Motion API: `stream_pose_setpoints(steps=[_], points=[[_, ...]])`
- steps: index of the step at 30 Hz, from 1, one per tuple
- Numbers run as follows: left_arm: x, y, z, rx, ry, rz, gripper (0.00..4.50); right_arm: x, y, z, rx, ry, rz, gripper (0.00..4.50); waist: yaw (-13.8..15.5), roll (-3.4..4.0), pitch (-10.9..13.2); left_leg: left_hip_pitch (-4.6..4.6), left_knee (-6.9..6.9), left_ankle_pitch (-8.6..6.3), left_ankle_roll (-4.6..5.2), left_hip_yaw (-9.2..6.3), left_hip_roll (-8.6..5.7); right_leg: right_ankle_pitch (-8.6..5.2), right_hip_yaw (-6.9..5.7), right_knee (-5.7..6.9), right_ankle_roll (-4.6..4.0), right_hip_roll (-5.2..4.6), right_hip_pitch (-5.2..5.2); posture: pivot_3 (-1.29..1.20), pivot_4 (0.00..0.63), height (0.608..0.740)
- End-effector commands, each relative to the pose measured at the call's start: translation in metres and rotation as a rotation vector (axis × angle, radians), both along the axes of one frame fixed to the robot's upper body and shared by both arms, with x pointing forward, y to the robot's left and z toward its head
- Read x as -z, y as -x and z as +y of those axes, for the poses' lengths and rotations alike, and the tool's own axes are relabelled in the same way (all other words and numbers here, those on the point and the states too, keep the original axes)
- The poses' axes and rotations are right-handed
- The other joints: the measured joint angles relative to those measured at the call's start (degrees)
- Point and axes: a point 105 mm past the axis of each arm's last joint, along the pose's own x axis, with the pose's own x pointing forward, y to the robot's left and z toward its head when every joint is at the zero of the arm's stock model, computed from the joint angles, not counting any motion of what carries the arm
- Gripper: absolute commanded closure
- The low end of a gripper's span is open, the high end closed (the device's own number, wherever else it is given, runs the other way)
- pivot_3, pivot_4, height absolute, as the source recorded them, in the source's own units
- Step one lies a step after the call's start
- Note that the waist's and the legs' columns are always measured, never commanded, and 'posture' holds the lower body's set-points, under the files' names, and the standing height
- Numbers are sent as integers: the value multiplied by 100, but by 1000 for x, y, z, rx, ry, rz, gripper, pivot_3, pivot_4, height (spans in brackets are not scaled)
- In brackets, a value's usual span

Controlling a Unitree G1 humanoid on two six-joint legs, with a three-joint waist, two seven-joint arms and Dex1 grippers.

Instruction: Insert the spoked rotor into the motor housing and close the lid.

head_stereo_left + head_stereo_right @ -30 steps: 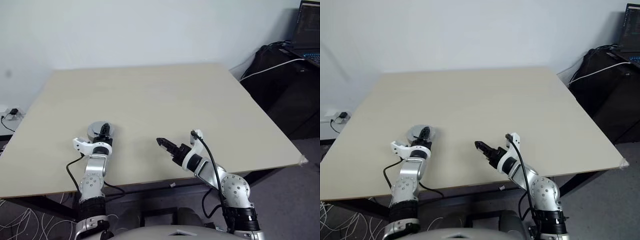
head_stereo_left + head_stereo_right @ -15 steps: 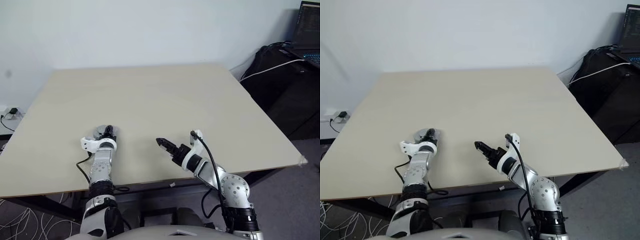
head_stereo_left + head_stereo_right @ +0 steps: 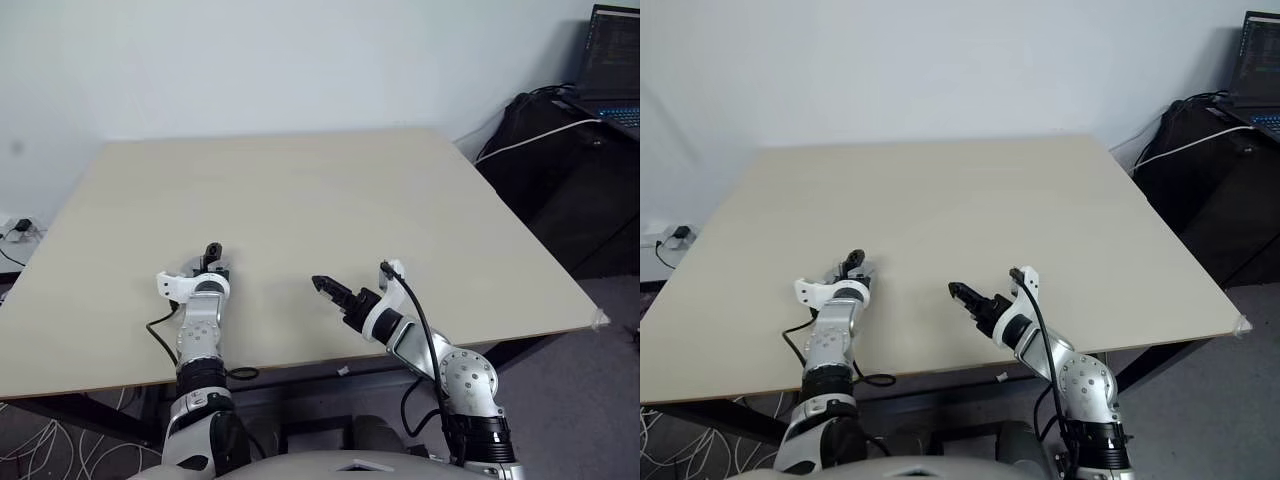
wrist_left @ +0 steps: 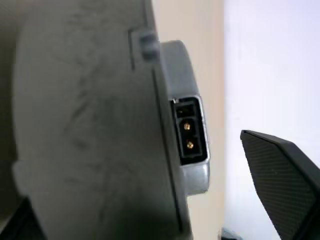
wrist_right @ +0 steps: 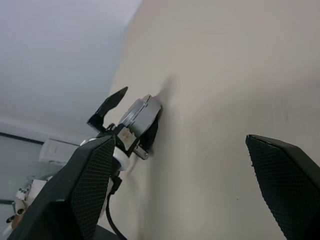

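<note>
So the left fingers [image 4: 280,175] just popped apart. A second ago they were clamped on the grey lid [image 5: 136,114]; now they're spread wide, with a gap showing between one pad and the rim. The lid sits between them on the table [image 3: 330,190], around 7 o'clock near the front edge. Reads like a release, so I'd guess the closing step is about done. The left forearm reaches forward, angled slightly down. The right fingers [image 5: 90,190] are wide and empty, parked around 6 o'clock, aimed toward 10.
</note>
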Motion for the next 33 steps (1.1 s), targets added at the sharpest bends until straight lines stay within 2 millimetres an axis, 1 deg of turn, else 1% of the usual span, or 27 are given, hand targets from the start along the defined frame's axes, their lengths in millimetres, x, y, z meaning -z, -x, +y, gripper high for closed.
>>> stream_pose_setpoints(steps=[1,3,7,10,11,13,15,19,21,24,25,26,27,28,30,32,33], points=[[14,26,-25,8,68,45,50,-11,-3,0,5,-11,-42,0,0,0,0,-2,-3,0,0,0,0,0,0,0,-2,0,-1,0,0,740],[19,38,-31,20,79,71,50,-11,-4,0,7,-12,-41,0,23,-1,0,-3,-8,0,-1,-1,0,14,0,0,-27,-1,-4,0,0,740],[26,59,-40,41,102,116,50,-12,-5,0,5,-16,-43,0,29,0,-9,4,-21,-3,1,7,-5,9,6,-2,-35,-7,-8,0,0,740],[31,73,-44,57,117,148,50,-13,-6,1,0,-17,-46,0,-15,17,-31,10,-24,-7,-3,7,-2,2,5,-8,-25,-8,-21,0,0,740],[32,76,-45,60,121,155,50,-13,-6,1,-1,-17,-47,0,-18,25,-37,15,-25,-15,-12,9,-2,-9,7,-8,-9,-9,-19,0,0,740],[33,84,-46,63,125,168,50,-14,-7,1,-2,-17,-49,0,-21,41,-50,16,-25,-26,-28,10,-2,-13,6,-8,-4,-11,-19,0,0,740],[32,89,-46,62,129,174,50,-15,-7,1,-4,-17,-53,0,-16,52,-58,17,-25,-26,-29,10,-1,-17,6,-8,3,-11,-18,0,0,740],[25,97,-44,75,127,163,50,-18,-7,1,-13,-19,-61,0,-26,58,-63,17,-25,-26,-30,10,-1,-18,5,-8,4,-11,-19,0,0,740],[16,98,-46,113,103,133,50,-18,-6,1,-16,-18,-64,0,-11,58,-63,15,-25,-27,-28,10,-3,-21,5,-9,7,-14,-20,0,0,740],[-12,98,-50,244,-59,21,50,-22,-4,0,-27,1,-104,0,-8,56,-60,12,-25,-28,-28,10,-4,-21,5,-11,6,-15,-21,0,0,740],[-21,99,-51,297,-152,-18,50,-23,-3,-2,-28,32,-134,0,-2,52,-55,10,-25,-28,-28,10,-5,-21,4,-13,6,-15,-21,0,0,740],[-27,100,-52,329,-211,-40,50,-24,-3,-4,-29,54,-155,0,-1,51,-51,8,-25,-28,-28,10,-5,-21,3,-15,6,-16,-22,0,0,740],[-33,101,-55,393,-331,-74,50,-24,-2,-6,-30,109,-200,0,4,52,-49,7,-25,-30,-27,11,-6,-22,3,-19,6,-16,-21,0,0,740],[-36,102,-58,450,-443,-97,50,-24,0,-8,-36,155,-238,0,20,49,-45,6,-26,-30,-27,10,-6,-22,2,-21,5,-19,-21,0,0,740],[-37,105,-62,516,-594,-117,50,-24,2,-10,-43,217,-295,0,15,50,-42,4,-26,-31,-29,12,-4,-23,-1,-21,6,-17,-24,0,0,740],[-34,105,-59,569,-887,-123,50,-19,6,-16,-45,361,-402,0,1,62,-44,6,-34,-31,-33,13,2,-24,-1,-20,3,-16,-28,0,0,740],[-34,104,-58,567,-977,-134,50,-17,9,-19,-47,443,-462,0,-4,64,-44,7,-38,-31,-33,14,3,-26,-1,-20,1,-16,-29,0,0,740]])
